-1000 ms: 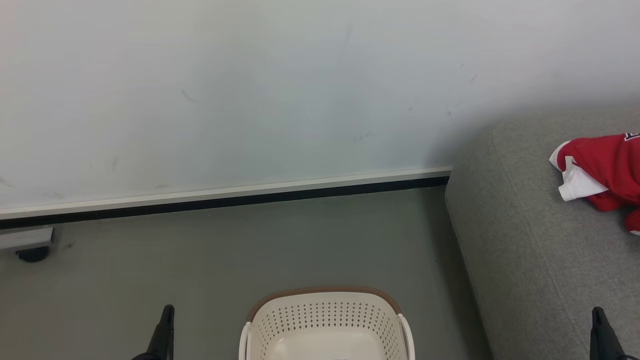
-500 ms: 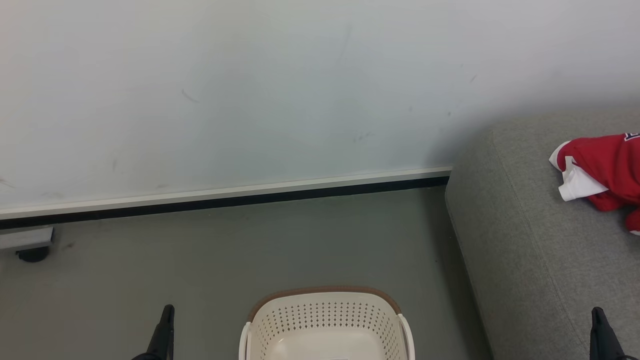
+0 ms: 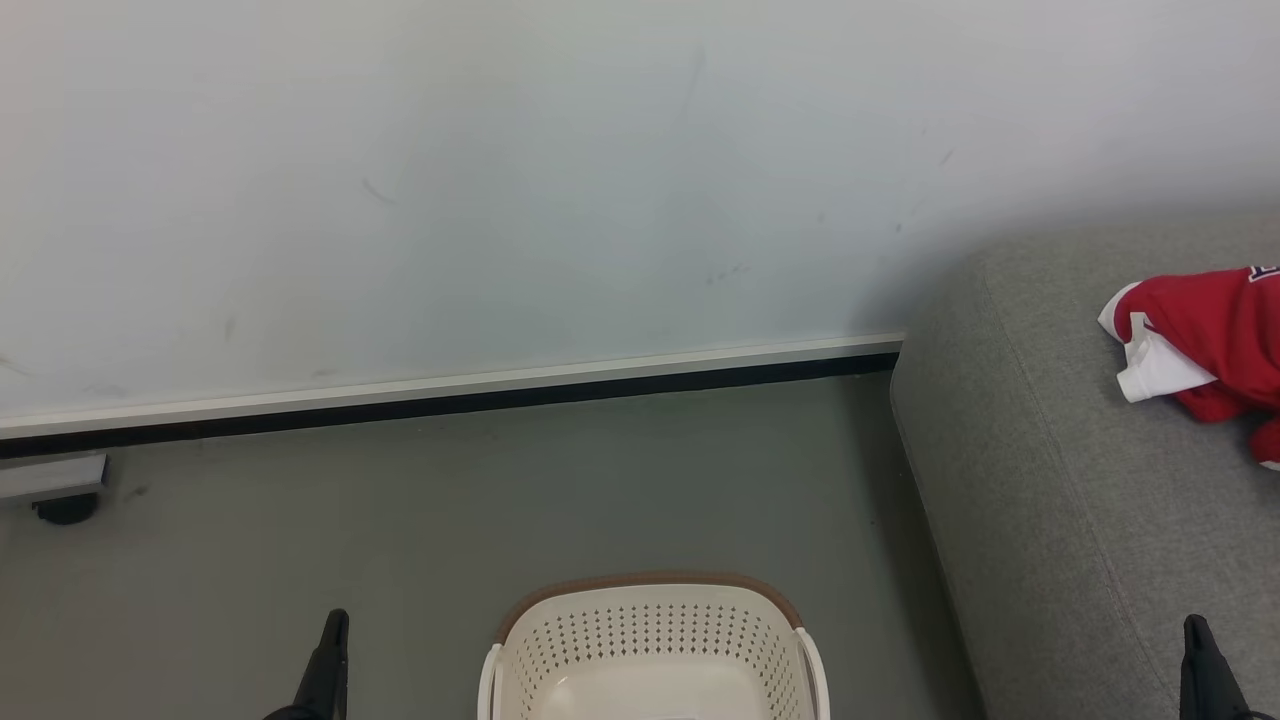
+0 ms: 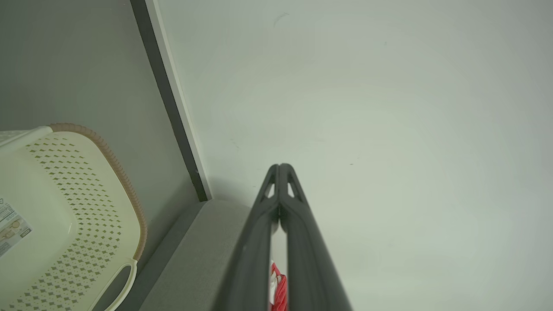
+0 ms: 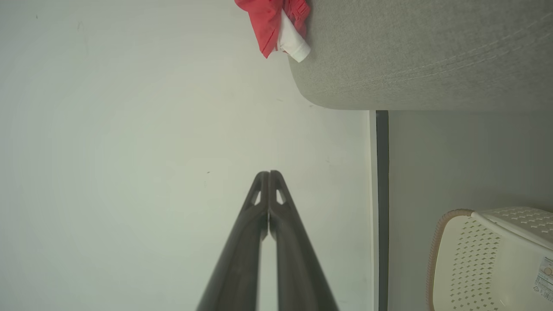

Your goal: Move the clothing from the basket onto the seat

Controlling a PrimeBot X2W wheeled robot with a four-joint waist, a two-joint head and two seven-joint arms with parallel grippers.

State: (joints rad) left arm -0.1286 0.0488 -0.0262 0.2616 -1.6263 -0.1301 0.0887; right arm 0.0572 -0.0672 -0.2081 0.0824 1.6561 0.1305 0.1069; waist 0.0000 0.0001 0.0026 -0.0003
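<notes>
Your left gripper (image 3: 336, 618) is poking up just left of the basket (image 3: 650, 628) at the near edge of the head view; your right gripper (image 3: 1194, 622) is doing the same well off to the basket's right, showing against the grey of the seat (image 3: 1050, 480). Both claws are clenched, fingers pressing tip to tip and gripping nothing; the wrist views are showing that plainly.

The basket is sitting on the grey floor (image 3: 500, 500) between the two grippers, nearer the left one; its brown rim is curving round the far side, and a label sticker (image 4: 11, 226) is lying on its pale inside bottom.

The seat is standing just right of the basket, a strip of floor running between them, so they aren't touching.

The clothing (image 3: 1215, 330) is what you're after; it's lying crumpled on top of the seat, right of the basket and farther back, well apart from it; its white trim is pointing toward the basket's side, and the right edge of the head view is cutting it off.

Beyond the basket a pale baseboard (image 3: 450, 392) with a black line under it is running along the foot of the wall (image 3: 500, 200); far to the basket's left, a dark caster (image 3: 65, 508) is resting by that baseboard.
</notes>
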